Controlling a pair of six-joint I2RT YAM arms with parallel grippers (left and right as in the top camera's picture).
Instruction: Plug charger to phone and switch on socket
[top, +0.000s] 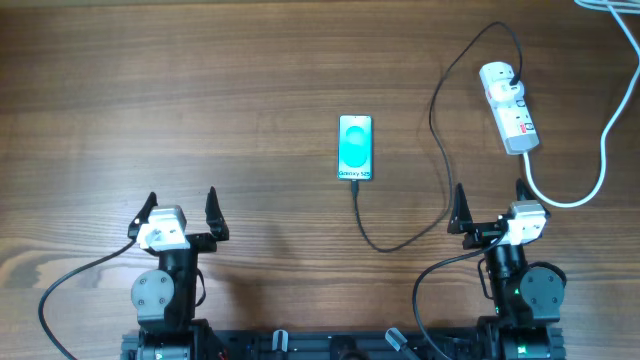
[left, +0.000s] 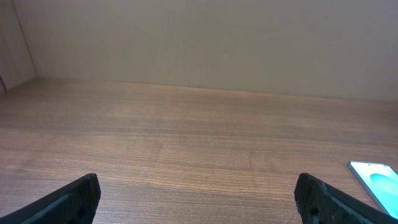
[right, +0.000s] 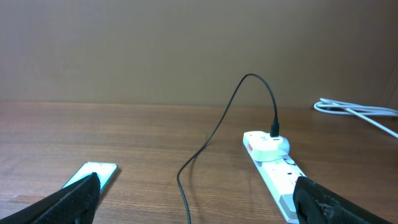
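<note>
Spread and empty, the left gripper and right gripper sit at frame bottom; Galaxy S25 phone lies centre, long axis up-frame, charger tip at its lower end, nearer the right arm; power strip upper right

Wood-grain table carries it all. The phone lies flat, screen up, fwd of my right gripper & off to its left, nearer it than my left gripper. The charger cable starts at the phone's near edge, loops back along the wood just left of my right gripper, then runs fwd to the socket's far end. Can't tell if the tip's seated. The socket lies fwd & slightly right of my right gripper. Its thick white cord curves further right.
</note>
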